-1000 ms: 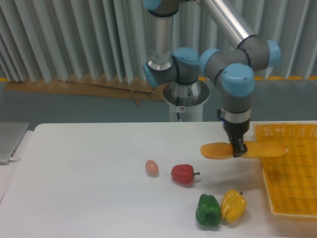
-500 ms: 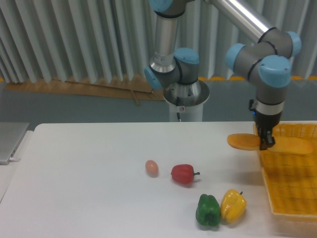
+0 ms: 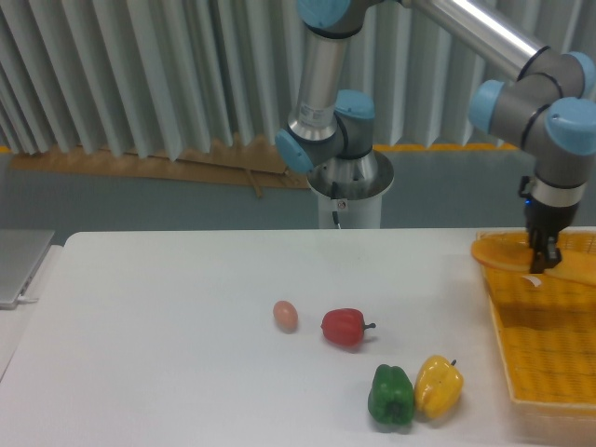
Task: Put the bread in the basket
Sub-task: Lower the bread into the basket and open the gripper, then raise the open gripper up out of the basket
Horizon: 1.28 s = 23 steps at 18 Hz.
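Nearest you, glossy green pepper and yellow pepper sit touching on the white surface. Farther back, your fingers point straight down, clamped on the smooth orange-tan bread, held level above the woven yellow basket.

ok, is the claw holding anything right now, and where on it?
Yes. The claw is shut on the bread, gripping it around the middle of its length, crosswise. The loaf hangs level above the basket, not yet set down.
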{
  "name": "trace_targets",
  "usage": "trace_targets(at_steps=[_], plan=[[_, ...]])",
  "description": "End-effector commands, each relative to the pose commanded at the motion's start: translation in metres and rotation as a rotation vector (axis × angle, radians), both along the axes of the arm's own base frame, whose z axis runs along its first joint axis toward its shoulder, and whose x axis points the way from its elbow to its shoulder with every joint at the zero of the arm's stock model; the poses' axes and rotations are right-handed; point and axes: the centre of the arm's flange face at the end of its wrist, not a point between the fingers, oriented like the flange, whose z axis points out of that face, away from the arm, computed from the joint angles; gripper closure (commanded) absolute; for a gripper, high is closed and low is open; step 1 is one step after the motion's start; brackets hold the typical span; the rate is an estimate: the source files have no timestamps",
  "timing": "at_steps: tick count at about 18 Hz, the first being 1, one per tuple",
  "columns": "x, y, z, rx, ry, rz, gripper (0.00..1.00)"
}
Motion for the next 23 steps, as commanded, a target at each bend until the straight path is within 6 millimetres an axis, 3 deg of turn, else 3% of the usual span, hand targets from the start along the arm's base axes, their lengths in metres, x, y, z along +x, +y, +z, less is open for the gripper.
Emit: trace_targets(at_steps=[4,10,12,16,23], plan=[[-0.016,-0.017,-0.008,0.000,0.010,-0.018,0.62],[-0.014,-0.005,-0.014,0.002,0.012,0.009,0.62],[-0.007,0.014,-0.013,0.001,0.017,0.018,0.62],[0.004,0.033,-0.013,0.003,0.018,0.035,0.62],[0.003,0.029,-0.016,0.003,0.014,0.030,0.62]])
